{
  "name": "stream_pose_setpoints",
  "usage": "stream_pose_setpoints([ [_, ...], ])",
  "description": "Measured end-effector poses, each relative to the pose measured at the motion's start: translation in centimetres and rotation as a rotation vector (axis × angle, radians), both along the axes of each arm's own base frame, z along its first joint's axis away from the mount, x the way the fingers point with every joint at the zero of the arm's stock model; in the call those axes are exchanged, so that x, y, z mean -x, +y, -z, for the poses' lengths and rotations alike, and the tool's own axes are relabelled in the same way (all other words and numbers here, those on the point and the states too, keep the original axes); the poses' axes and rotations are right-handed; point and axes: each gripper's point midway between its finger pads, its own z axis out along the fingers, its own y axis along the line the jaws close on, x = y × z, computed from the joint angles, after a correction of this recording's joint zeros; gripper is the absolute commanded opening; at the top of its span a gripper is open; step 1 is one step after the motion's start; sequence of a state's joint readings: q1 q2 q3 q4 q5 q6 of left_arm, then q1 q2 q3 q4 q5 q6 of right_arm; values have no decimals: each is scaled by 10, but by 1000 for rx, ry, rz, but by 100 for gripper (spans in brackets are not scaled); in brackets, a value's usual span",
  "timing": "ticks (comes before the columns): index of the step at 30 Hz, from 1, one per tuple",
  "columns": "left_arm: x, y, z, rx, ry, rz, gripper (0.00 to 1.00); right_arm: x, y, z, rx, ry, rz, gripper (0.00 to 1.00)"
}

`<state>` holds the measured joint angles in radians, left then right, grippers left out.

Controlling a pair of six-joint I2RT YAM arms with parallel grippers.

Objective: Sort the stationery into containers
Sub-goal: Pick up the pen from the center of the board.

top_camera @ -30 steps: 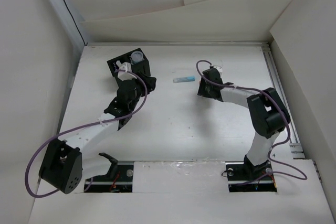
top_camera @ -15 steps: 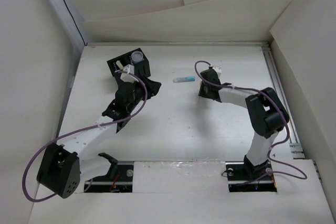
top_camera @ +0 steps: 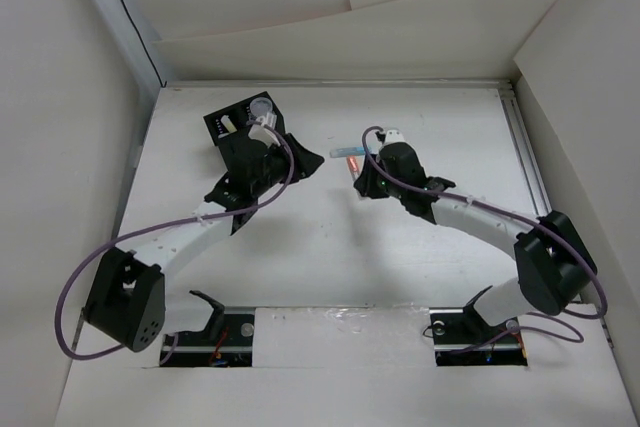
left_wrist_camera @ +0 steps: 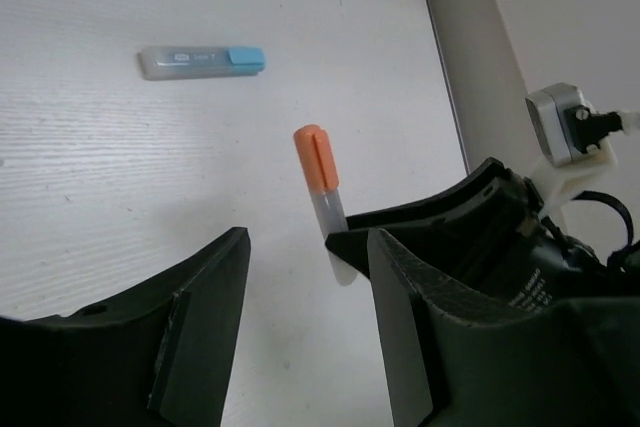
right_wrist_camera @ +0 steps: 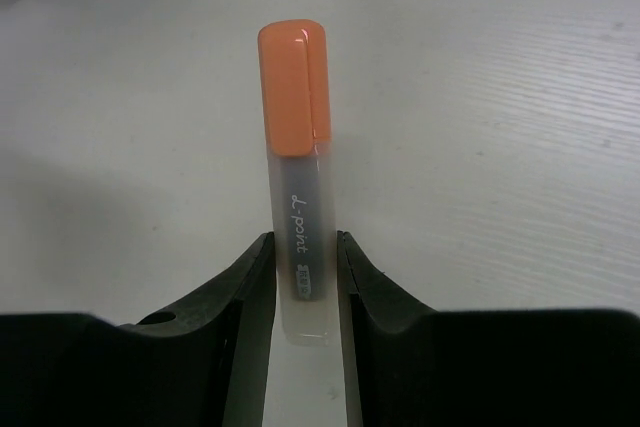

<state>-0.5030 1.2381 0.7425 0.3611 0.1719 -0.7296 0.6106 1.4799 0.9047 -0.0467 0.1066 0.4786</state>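
Note:
My right gripper is shut on the clear body of an orange-capped marker stick, with the cap pointing away from the fingers. From above, this stick shows at the tip of the right gripper in mid table. A blue-capped stick lies flat on the table just beyond. My left gripper stands open with nothing between its fingers, facing the orange stick. The black organizer sits at the back left with a round white cylinder in it, and my left wrist partly covers it.
White walls close in the table on the left, back and right. A metal rail runs along the right edge. The two grippers face each other closely in mid table, the left gripper just left of the right one.
The right gripper closed on the orange stick and swung left to mid table. The left gripper moved right, towards it.

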Motion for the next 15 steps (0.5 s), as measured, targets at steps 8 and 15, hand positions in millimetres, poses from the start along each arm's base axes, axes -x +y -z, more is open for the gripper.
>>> stream_pose_setpoints([
  [8,-8,-21,13,-22,60,93,56,33,41,-5,-65,9,-214,13],
  [15,-10,-22,35,-58,111,95,53,44,60,-19,-123,-13,-300,13],
])
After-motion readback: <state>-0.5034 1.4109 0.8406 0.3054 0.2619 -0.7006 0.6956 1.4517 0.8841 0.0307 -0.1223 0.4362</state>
